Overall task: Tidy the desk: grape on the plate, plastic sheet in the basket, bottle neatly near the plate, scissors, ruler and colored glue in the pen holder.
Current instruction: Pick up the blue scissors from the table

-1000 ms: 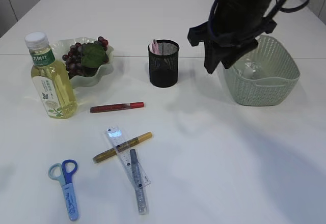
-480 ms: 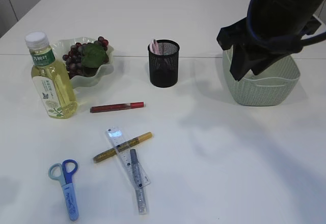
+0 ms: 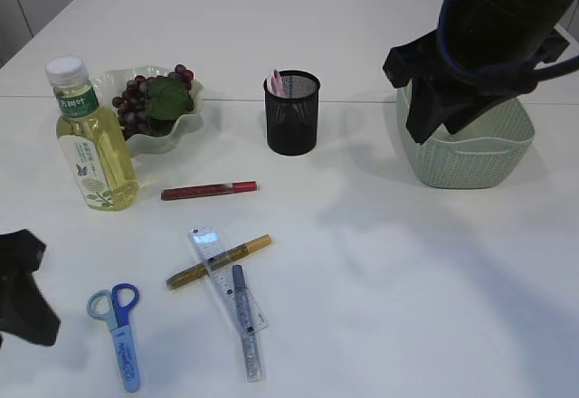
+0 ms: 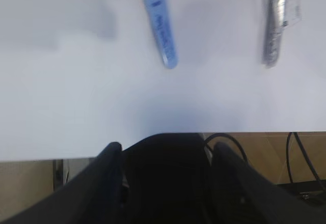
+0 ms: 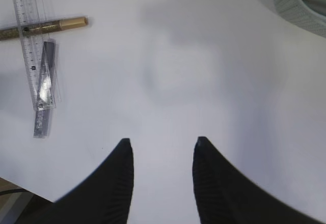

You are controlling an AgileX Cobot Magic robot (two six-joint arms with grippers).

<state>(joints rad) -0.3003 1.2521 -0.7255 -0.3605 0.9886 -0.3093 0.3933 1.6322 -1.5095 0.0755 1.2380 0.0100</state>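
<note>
Grapes [image 3: 145, 99] lie on the green plate [image 3: 176, 136], and the bottle [image 3: 90, 145] stands upright just left of it. Blue scissors [image 3: 118, 326] [image 4: 160, 25], the clear ruler [image 3: 226, 279] [image 5: 30, 46] and the gold [image 3: 217, 262], silver [image 3: 244, 326] and red glue pens [image 3: 208, 190] lie flat on the table. The black pen holder [image 3: 291, 113] holds a pink item. My left gripper [image 3: 23, 298] [image 4: 167, 147] hangs open at the table's front left edge, close to the scissors. The right gripper [image 5: 163, 141] is open and empty above bare table. The plastic sheet is hidden.
A green basket [image 3: 470, 154] [image 5: 300, 5] stands at the right, its inside mostly covered by my right arm [image 3: 479, 45]. The gold pen [image 5: 43, 28] lies across the ruler, and the ruler's near end rests on the silver pen.
My right arm shifted slightly right over the basket, then held. My left gripper has come into view at the front left corner.
</note>
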